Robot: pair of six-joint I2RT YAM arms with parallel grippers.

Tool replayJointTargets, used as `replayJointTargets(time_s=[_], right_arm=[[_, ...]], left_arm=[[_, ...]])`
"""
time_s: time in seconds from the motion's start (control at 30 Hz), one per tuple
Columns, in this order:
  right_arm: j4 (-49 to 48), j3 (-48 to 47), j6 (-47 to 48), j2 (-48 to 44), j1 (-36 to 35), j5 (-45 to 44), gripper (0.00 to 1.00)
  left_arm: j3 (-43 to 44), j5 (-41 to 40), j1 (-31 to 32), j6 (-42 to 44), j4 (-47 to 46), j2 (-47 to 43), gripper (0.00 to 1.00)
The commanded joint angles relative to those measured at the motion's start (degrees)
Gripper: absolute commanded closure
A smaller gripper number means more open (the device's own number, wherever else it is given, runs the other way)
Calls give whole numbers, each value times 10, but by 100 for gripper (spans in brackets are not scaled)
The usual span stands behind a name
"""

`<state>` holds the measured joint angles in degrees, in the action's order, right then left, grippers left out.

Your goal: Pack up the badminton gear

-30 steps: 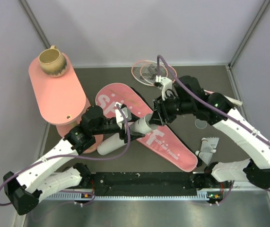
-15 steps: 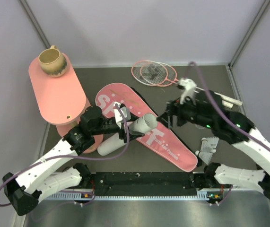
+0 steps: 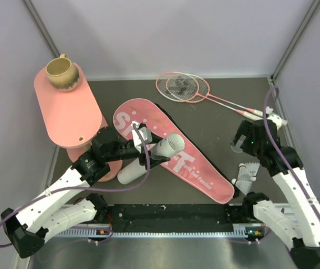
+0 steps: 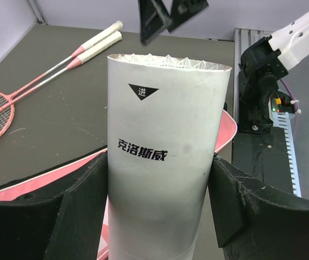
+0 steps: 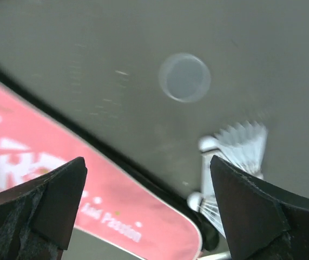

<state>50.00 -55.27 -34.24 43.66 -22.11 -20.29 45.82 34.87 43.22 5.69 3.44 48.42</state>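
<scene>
Near bag (image 3: 200, 169), two rackets (image 3: 180, 86), two shuttlecocks (image 3: 248, 174), one tube (image 3: 165, 147)

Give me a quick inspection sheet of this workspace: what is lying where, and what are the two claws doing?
Surface: dark table.
Job's things: two rackets side by side at the back; pink bag flat in the middle; shuttlecocks at right; white tube tilted over the bag.
Clutter: tan mug on pink tiered table; round translucent disc near shuttlecocks.
Grippers: left gripper shut on tube; right gripper open, empty.
Cables: purple cable along each arm.
Surroundings: pale walls.
</scene>
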Motion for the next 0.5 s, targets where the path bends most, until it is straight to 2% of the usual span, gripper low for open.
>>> replayJointTargets(time_s=[0.0, 0.07, 0.17, 0.3, 0.33, 0.47], right_arm=[[14, 75, -40, -14, 191, 162, 5], [12, 108, -56, -24, 271, 165, 5], [28, 126, -95, -3, 321, 135, 6], [99, 101, -162, 98, 328, 24, 3], [121, 83, -171, 139, 329, 11, 2], [127, 55, -183, 202, 328, 7, 1]], left_arm=[[8, 5, 1, -10, -32, -23, 94], [5, 11, 1, -19, -55, -26, 94], [6, 19, 2, -25, -57, -30, 93], [6, 14, 1, -37, -61, -38, 94], [5, 14, 1, -38, -63, -40, 94], [4, 24, 1, -49, -70, -44, 94]])
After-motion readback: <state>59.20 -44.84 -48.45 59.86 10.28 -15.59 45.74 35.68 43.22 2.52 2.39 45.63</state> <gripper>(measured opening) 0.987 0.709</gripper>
